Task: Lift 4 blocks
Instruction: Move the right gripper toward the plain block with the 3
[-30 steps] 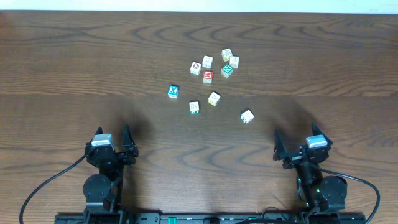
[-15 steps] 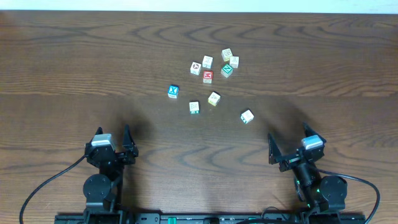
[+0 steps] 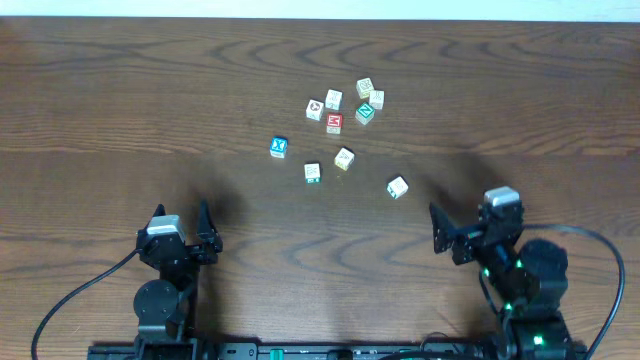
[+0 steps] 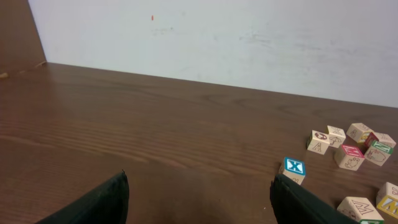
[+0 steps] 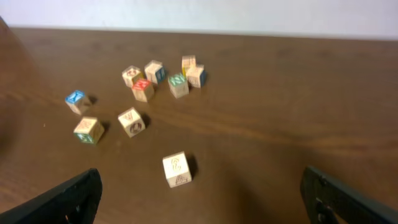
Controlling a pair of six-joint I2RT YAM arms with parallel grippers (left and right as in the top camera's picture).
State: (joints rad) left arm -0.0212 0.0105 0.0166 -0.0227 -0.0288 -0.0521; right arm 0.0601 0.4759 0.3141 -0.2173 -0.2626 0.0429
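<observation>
my left fingers [image 4: 93,202] gape empty; the blue x block [image 4: 294,168] sits ahead, to the right of the right-hand one. two cream blocks [image 5: 131,121], marks maybe teal and yellow, lie ahead-left of my right fingers [image 5: 68,199], spread wide and empty; the third cream block [image 5: 176,169] sits nearer, between them.

Table [image 3: 120,100]: dark brown wood with a wavy grain running left to right; it fills the overhead view from the near edge to the far edge.
Wall [image 4: 217,37]: plain white, matte, rising directly behind the table's far edge.
Wall mark [image 4: 152,18]: one small red speck, high on the left.
Left corner: a brown panel [image 4: 13,31] meets the wall; its nature cannot be told.
Light: even and diffuse, giving soft shadows and a mild sheen on the wood.
</observation>
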